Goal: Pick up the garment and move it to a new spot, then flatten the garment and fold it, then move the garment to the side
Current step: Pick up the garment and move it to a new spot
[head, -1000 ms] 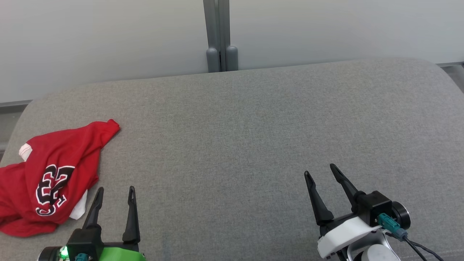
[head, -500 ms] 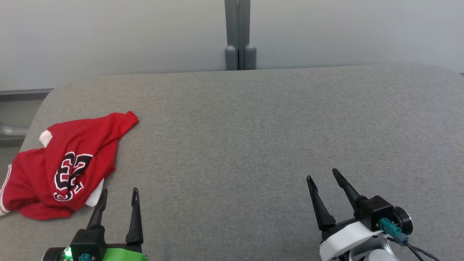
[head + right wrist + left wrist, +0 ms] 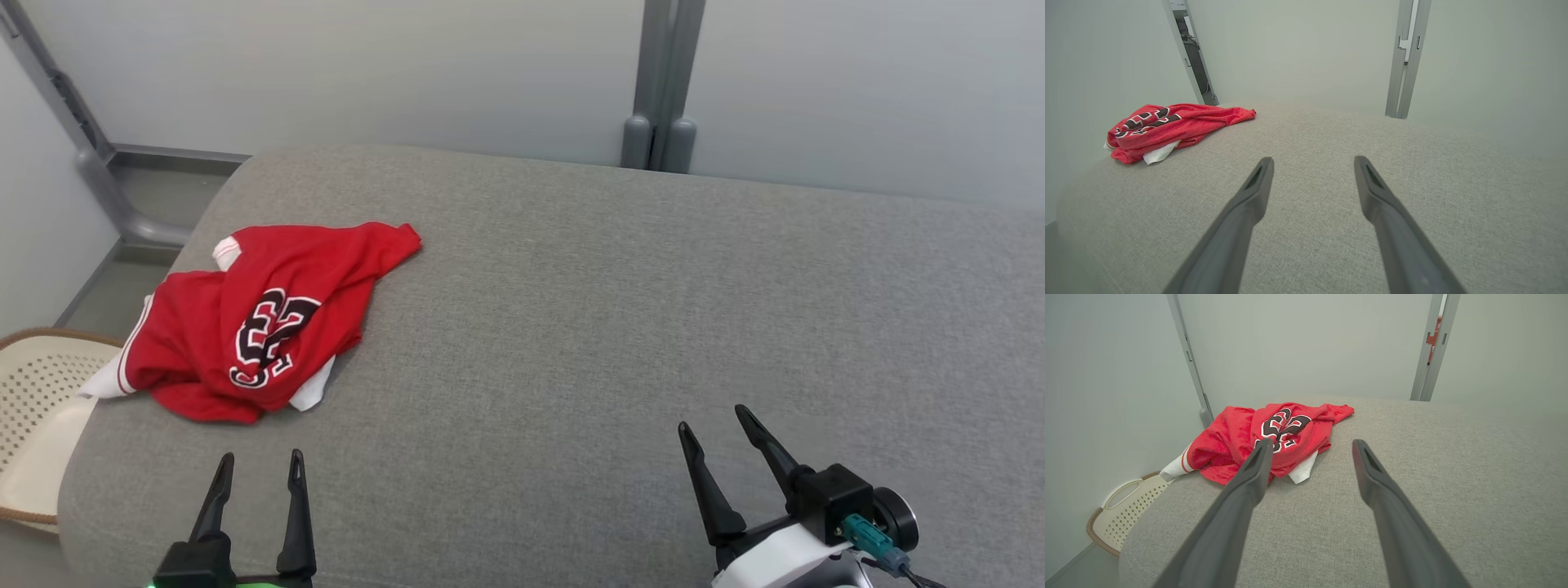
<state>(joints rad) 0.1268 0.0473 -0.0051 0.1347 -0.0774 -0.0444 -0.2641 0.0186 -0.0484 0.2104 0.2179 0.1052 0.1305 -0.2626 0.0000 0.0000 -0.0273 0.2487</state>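
The garment (image 3: 261, 314) is a crumpled red jersey with black-and-white numbers and white trim, lying near the left end of the grey upholstered surface (image 3: 588, 310). It shows in the left wrist view as a heap (image 3: 1274, 437) just beyond the fingertips and in the right wrist view far to the left (image 3: 1167, 124). My left gripper (image 3: 260, 457) stands open below the garment, apart from it, with nothing between its fingers (image 3: 1310, 443). My right gripper (image 3: 714, 418) is open over bare fabric at the lower right (image 3: 1312, 159).
A cream perforated basket (image 3: 37, 408) stands on the floor off the surface's left end, also in the left wrist view (image 3: 1122, 510). Pale wall panels with a grey post (image 3: 661, 90) run behind the far edge. Bare grey fabric stretches right of the garment.
The head camera has turned left, so the whole picture shifted right and the basket and left wall came into view. The garment lies as before. Both grippers stay open.
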